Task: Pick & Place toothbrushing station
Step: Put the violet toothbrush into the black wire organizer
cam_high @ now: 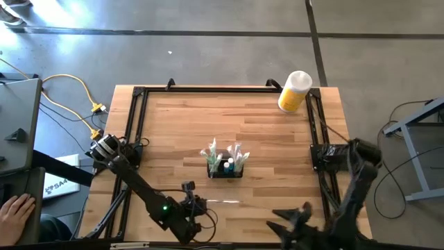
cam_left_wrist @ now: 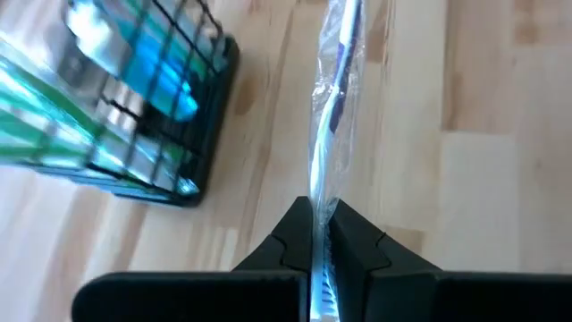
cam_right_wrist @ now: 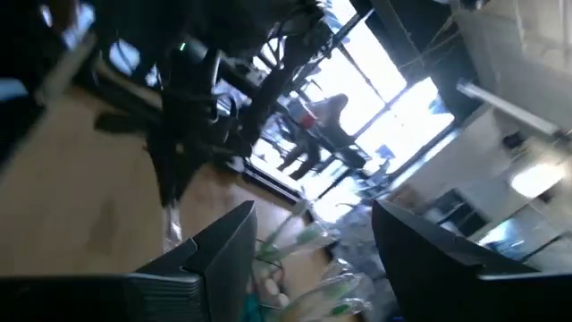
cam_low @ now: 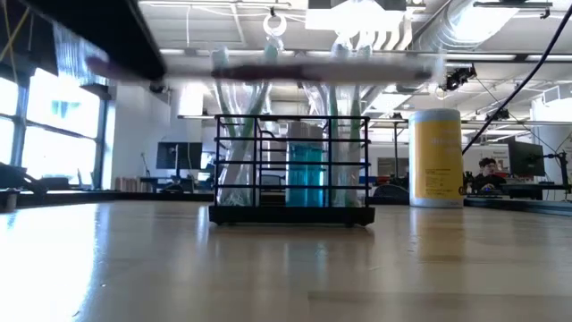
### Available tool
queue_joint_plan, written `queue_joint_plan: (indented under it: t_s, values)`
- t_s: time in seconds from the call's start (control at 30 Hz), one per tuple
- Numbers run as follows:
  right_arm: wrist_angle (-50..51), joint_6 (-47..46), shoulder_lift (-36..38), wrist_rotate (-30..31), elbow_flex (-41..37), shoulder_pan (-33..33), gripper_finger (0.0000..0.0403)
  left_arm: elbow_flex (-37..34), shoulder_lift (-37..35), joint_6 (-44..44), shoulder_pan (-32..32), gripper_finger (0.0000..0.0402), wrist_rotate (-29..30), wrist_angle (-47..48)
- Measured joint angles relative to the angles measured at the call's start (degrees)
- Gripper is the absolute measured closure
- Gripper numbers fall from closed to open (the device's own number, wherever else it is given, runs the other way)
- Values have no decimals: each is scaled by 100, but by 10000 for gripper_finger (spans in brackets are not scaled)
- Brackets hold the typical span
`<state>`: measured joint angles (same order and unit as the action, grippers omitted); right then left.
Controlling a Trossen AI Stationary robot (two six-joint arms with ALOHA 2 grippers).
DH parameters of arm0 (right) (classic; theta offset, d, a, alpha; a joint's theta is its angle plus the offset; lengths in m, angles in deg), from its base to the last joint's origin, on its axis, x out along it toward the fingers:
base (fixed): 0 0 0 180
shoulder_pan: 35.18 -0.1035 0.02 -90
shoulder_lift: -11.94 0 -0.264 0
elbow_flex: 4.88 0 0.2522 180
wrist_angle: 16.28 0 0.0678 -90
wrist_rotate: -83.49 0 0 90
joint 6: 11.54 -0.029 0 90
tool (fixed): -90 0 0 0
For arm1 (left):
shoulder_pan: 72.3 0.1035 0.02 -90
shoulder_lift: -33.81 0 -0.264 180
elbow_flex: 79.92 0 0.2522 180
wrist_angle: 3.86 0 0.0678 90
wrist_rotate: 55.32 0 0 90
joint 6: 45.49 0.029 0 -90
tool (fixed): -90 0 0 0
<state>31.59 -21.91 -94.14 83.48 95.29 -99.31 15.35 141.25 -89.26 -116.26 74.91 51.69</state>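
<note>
High view: small black wire-mesh organiser box (the toothbrushing station) (cam_high: 226, 167) stands near centre of the pale wooden counter (cam_high: 263, 132), already stocked with clear-wrapped toothbrushes (cam_high: 223, 152) standing up in it. Yellow cylindrical bottle with white cap (cam_high: 294, 91) lies at about 1 o'clock from the station, well apart, near the far counter edge. Left claw (cam_high: 196, 206) at about 7 o'clock from the station, near the front edge, with a thin clear-wrapped toothbrush (cam_high: 220, 201) stretching from it toward 3 o'clock. Right claw (cam_high: 290, 221) in motion at about 5 o'clock, front edge, away from the work. A person's hand (cam_high: 15, 210) off the counter at far left.

Low view: station (cam_low: 291, 170) upright, flat on the counter, a blue item (cam_low: 304, 174) inside among the wrapped brushes. Yellow bottle (cam_low: 436, 158) behind, toward 3 o'clock. Blurred horizontal streak above the station, probably the carried brush; not certain.

Left wrist view: left claw (cam_left_wrist: 322, 243) clamped shut on the wrapped toothbrush (cam_left_wrist: 332, 116), brush running straight out from the jaws; station (cam_left_wrist: 134, 107) just off to one side, not touching.

Right wrist view: right claw (cam_right_wrist: 313, 259) with fingers spread, holding nothing.

Step in hand, by judgement: brush grasped, transport to station. Next move calls for lifting, tilting the brush toward upright, lining it over an open cell, then lowering without snagging the wrappers already inside.
</note>
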Motion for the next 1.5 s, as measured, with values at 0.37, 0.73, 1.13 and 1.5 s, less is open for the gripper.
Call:
queue_joint_plan:
  t_s: [0.37,0.73,1.13,1.5]
  values:
    - [2123,-4616,1221,-2205,0,-489,186,773,43,877,-236,394,663,98]
    - [2741,-5912,1160,-3058,-649,-209,186,906,61,2624,-221,394,613,-988]
    - [1573,-5910,1160,-3739,-927,7,186,907,61,3690,-217,394,356,-1137]
    - [1191,-6305,1160,-3769,-955,1,186,1366,59,4982,-214,392,165,-668]
